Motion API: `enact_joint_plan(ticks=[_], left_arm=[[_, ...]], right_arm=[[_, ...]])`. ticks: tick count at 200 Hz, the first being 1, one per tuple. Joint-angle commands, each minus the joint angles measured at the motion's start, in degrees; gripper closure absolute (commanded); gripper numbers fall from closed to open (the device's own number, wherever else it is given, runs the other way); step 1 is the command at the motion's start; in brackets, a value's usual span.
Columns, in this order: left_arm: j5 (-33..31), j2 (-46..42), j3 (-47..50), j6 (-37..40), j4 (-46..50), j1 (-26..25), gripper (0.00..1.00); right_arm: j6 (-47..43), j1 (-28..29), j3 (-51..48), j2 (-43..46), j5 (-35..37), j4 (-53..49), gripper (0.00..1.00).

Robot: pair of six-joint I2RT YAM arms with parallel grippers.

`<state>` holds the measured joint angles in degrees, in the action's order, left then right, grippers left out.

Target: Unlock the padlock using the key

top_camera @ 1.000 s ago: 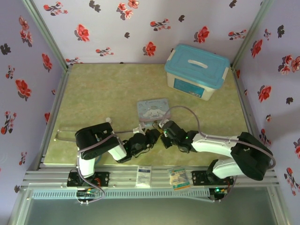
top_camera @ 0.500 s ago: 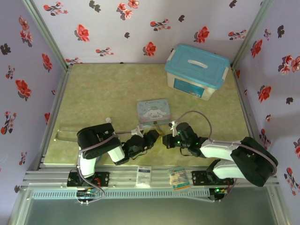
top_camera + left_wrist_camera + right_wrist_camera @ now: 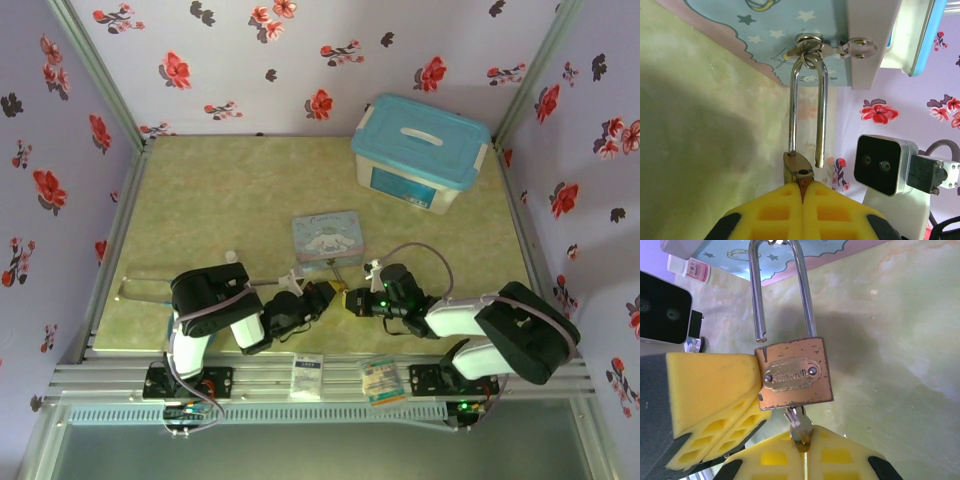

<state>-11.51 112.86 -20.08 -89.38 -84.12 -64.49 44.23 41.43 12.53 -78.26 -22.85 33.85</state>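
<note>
Padlock (image 3: 795, 372): brass body held near the middle of the table's (image 3: 220, 200) near edge, just in front of the cartoon tin's (image 3: 327, 237) near side, between the two grippers.
Shackle (image 3: 809, 100): silvery loop threaded through the hasp (image 3: 812, 44) on the tin. One leg is seated in the body; the other leg's end hangs free, clear of the body.
Left gripper (image 3: 801, 200): yellow pads pressed together, clamped on one side edge of the brass body.
Right gripper (image 3: 802, 450): yellow pads closed on the head of the key, just below the body's underside.
Key (image 3: 799, 429): blade sunk in the keyhole at the end opposite the shackle, in line with the right fingers.
Open room: bare green surface spreads to the left edge and toward the far edge. The blue-lidded box (image 3: 420, 150) stands well apart at the far right corner.
Near edge: two small packets (image 3: 307, 375) lie on the metal rail, between the arm bases.
Contact with surface: cannot tell whether the body touches the table.
</note>
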Motion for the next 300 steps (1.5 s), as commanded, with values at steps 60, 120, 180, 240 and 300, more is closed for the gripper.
enact_joint_plan(ticks=[60,120,180,240,300], left_arm=[[0.5,1.9,-3.3,6.8,11.3,2.4,0.71],[0.4,-2.0,-4.9,8.9,20.0,4.0,0.72],[-4.3,-13.0,-15.5,18.3,56.4,1.8,0.64],[-8.7,-7.0,-30.5,20.8,77.1,-1.4,0.51],[-14.5,-1.5,-38.4,22.0,92.8,-2.7,0.6]], right_arm=[[-3.4,-0.3,3.1,2.3,1.8,-4.5,0.89],[-6.6,-0.5,5.7,7.3,10.0,-18.8,0.61],[-4.5,-2.6,8.7,23.0,32.1,-43.1,0.52],[-3.2,-3.8,5.2,33.1,33.8,-46.5,0.51],[-1.6,-4.1,1.3,44.1,32.3,-50.1,0.51]])
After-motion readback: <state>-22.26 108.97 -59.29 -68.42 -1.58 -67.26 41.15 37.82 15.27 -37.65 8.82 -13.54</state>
